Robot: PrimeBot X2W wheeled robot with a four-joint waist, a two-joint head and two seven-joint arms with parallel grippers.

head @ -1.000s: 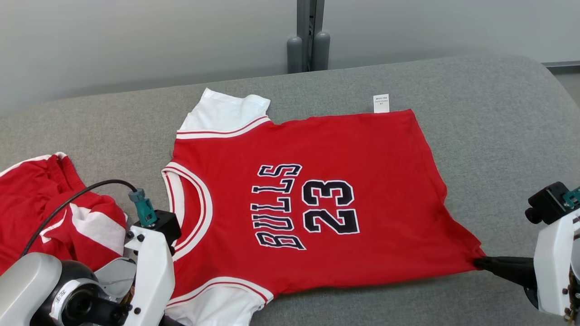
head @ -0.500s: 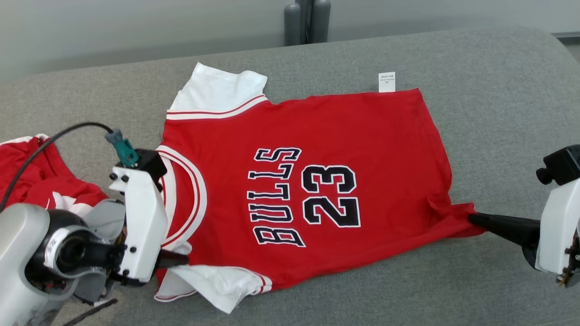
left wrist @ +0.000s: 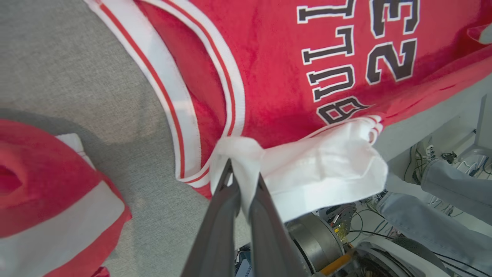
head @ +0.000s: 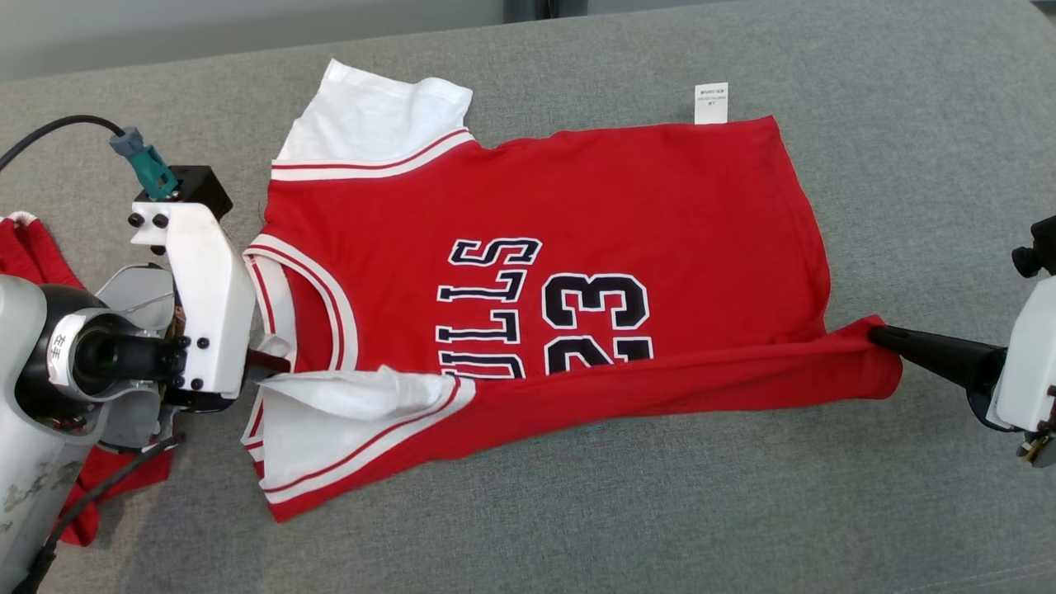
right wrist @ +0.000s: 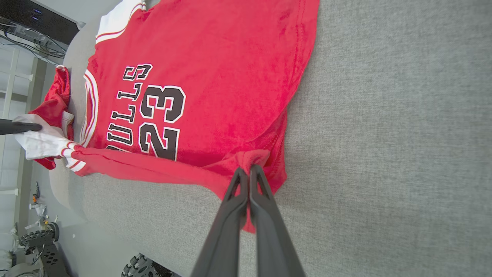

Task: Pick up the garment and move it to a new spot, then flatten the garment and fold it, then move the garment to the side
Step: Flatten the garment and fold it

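The garment (head: pixel 577 206) is a red jersey with white sleeves and black "BULLS 23" lettering, spread on the grey cushion (head: pixel 907 165). Its near edge is lifted off the cushion and folded over part of the lettering. My left gripper (head: pixel 276 363) is shut on the near white sleeve (left wrist: pixel 307 169), pinched between its fingers (left wrist: pixel 230 200). On the opposite side, my right gripper (head: pixel 879 337) is shut on the near red hem corner (right wrist: pixel 251 157). The lifted strip of garment (right wrist: pixel 153 165) hangs taut between the two grippers.
A second red and white garment (left wrist: pixel 46 200) lies bunched at the left, partly behind my left arm (head: pixel 49 388). A white label (head: pixel 710 102) sticks out at the jersey's far hem. A person's leg in jeans (left wrist: pixel 442 215) shows beyond the cushion's edge.
Both grippers have lifted the jersey's near edge and carried it away from me, so it now covers the lower part of the lettering. The head camera has tilted down.
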